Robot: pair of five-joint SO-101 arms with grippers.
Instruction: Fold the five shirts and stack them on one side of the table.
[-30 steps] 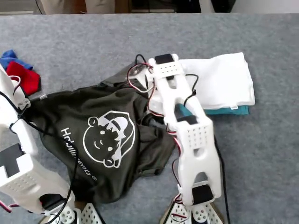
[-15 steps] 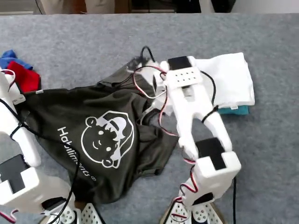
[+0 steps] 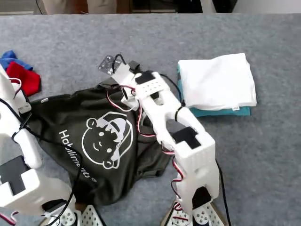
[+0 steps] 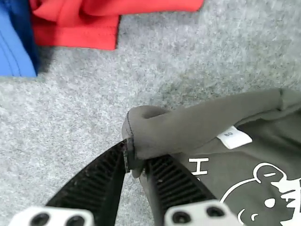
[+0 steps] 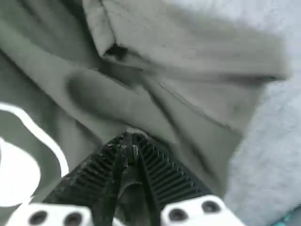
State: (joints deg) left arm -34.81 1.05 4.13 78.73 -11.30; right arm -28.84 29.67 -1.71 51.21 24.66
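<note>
Grey felt-like cloth covers the table (image 3: 263, 155). At its far left edge lies a crumpled blue shirt (image 3: 6, 57), with a red shirt (image 3: 24, 76) touching it on the near side.

Just beside these, the left gripper (image 4: 134, 162) is clenched on a rolled corner of the dark olive shirt (image 3: 70, 117), the hem pinched between its ribbed black fingers. A small white label (image 4: 233, 137) shows on the cloth near that corner.

The olive shirt is spread, rumpled and unfolded, over the middle-left of the table. Its white bear-face print (image 3: 109, 139) faces up, with white lettering beside it.

The right arm reaches from the near edge across the shirt's right side. The right gripper (image 5: 130, 143) is down on the shirt beside the print, its fingers closed together on a fold of the olive cloth.

Well apart to the right, a white shirt (image 3: 216, 80) lies folded on top of a folded teal shirt (image 3: 221, 112), whose edge shows along the near and left sides.
</note>
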